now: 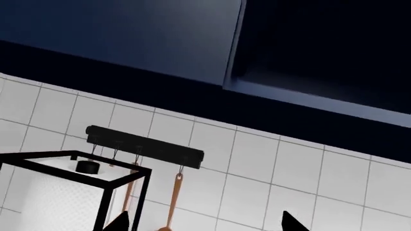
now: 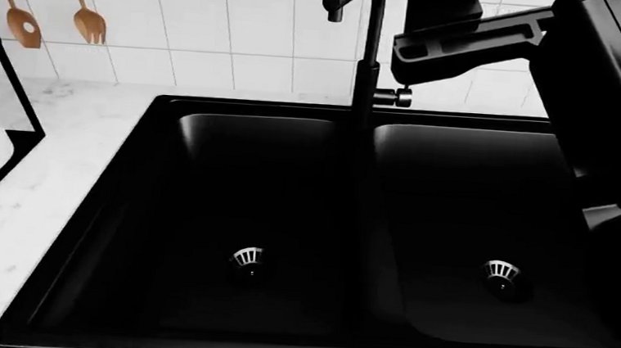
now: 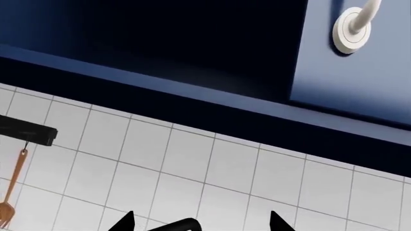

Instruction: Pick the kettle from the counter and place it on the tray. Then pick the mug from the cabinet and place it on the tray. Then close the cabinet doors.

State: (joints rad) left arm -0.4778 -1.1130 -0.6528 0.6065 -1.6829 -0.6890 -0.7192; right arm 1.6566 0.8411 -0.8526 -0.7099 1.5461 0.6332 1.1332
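The kettle, the tray and the mug are out of view. My left gripper (image 1: 205,224) is open, only its two black fingertips showing, and points up at the tiled wall below the navy cabinet (image 1: 321,48), whose inside is dark and open. My right gripper (image 3: 202,223) is also open, with nothing held, under the same cabinet's open bay (image 3: 160,33) and beside a navy door (image 3: 359,67) with a white handle (image 3: 352,29). A strip of white marble counter (image 2: 59,173) lies left of the sink.
A black double-basin sink (image 2: 332,340) fills the head view, with a tall black faucet (image 2: 365,55) behind it. My right arm (image 2: 601,88) looms at upper right. A black-framed paper-towel holder (image 1: 70,192) stands left, under a utensil rail (image 1: 144,147) with copper utensils (image 1: 173,202).
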